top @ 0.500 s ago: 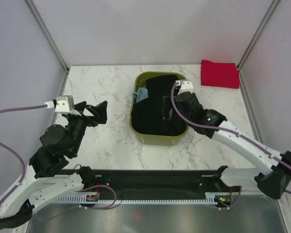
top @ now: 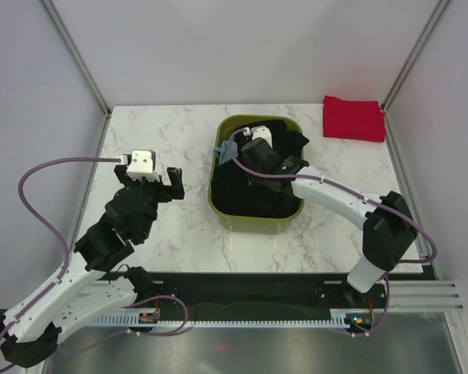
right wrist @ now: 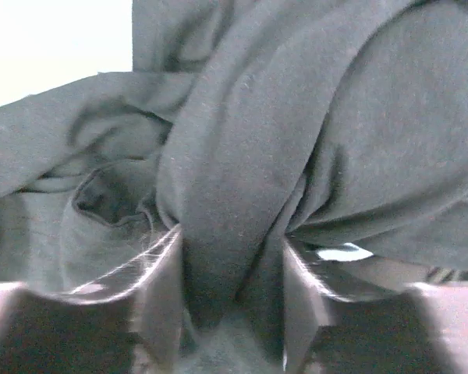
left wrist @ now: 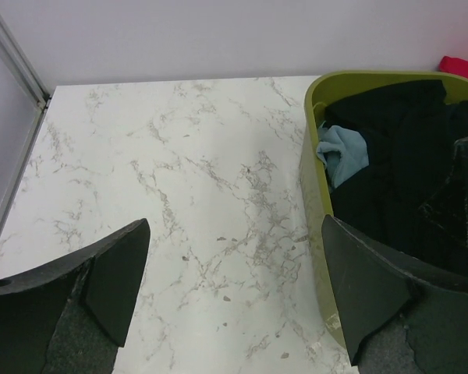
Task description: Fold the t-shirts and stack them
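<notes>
A white marble surface (left wrist: 179,156) is seen from above, with an olive-green tub (top: 253,226) near its middle and a red t-shirt (top: 352,118), already folded flat, lying at the far right corner. The tub is filled with a crumpled black t-shirt (top: 249,195). A pale blue t-shirt (left wrist: 343,152) is tucked against the tub's far left wall, partly covered by the black cloth. The right tool (right wrist: 232,265) is lowered into the tub and is closing on a raised ridge of the black t-shirt, the cloth lying between both fingers. The left tool (left wrist: 234,234) is held released, jaws wide apart, above bare marble just left of the tub, with nothing between them. The step in hand is judged to be the lifting of the black t-shirt out of the tub. It would best be done by a slow, straight upward pull, so that the shirt is drawn clear of the rim without the tub being tipped or the pale blue t-shirt dragged out with it. The free marble under the left tool could then be used for spreading the shirt.
</notes>
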Action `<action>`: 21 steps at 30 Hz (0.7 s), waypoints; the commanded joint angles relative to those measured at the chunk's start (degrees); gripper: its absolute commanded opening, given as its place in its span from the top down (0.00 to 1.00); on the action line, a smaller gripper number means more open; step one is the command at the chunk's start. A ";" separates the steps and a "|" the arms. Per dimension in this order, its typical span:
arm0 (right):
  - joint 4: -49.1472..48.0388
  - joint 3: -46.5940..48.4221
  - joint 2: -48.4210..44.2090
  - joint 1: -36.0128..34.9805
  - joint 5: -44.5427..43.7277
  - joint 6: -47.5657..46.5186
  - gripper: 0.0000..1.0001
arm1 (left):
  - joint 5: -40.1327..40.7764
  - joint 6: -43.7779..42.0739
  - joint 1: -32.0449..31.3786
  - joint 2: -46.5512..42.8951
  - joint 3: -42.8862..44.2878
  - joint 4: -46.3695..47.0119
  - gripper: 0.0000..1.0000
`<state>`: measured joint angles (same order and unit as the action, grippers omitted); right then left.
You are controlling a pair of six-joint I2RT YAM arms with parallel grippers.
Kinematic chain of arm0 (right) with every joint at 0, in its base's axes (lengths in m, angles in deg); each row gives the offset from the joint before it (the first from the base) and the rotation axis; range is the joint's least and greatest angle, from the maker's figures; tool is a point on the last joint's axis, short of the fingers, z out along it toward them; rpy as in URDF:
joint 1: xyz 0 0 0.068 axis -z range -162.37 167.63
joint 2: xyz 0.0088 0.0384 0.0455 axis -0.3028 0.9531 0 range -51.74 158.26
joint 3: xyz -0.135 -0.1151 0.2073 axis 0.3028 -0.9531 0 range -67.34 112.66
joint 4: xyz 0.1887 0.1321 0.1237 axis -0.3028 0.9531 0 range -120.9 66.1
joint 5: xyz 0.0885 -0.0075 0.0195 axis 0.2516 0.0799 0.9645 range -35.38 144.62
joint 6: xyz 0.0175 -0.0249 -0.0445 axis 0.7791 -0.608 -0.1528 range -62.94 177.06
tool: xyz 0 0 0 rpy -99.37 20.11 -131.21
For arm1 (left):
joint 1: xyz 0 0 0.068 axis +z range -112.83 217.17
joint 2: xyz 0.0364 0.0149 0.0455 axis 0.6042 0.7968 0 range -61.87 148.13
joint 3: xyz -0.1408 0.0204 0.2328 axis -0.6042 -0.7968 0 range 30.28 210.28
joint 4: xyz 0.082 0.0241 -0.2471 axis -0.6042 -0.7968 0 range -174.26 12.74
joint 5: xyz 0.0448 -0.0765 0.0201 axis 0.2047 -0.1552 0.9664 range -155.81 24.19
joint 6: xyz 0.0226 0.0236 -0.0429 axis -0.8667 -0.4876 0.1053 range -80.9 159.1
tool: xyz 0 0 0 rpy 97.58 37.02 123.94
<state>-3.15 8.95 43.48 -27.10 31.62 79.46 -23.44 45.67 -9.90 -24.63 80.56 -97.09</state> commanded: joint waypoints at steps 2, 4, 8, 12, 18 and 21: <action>-1.12 3.51 0.32 -0.18 -0.46 0.99 0.67 | -2.90 -0.86 1.89 0.03 -0.01 0.41 0.03; 0.37 4.82 -0.12 -0.18 -1.51 0.90 0.67 | -3.78 -0.59 2.51 0.29 -0.18 0.15 0.03; 4.15 10.18 -2.22 -0.18 -2.22 -0.24 0.76 | -4.75 -0.33 3.03 1.09 0.17 -0.20 0.04; 6.52 14.66 -4.86 -0.18 -1.60 -1.39 1.00 | -5.37 -0.15 3.65 1.79 0.34 -0.47 0.06; 10.30 25.29 -10.92 -0.18 -7.72 -6.65 1.00 | -5.81 -0.24 3.83 3.02 0.34 -0.73 0.07; 9.71 29.61 -17.33 -0.18 -22.19 -11.04 1.00 | -6.24 -0.33 3.74 3.72 0.34 -0.82 0.08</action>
<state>7.97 31.84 35.61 -27.26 25.72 73.97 -28.92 45.67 -6.34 -21.49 80.54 -98.21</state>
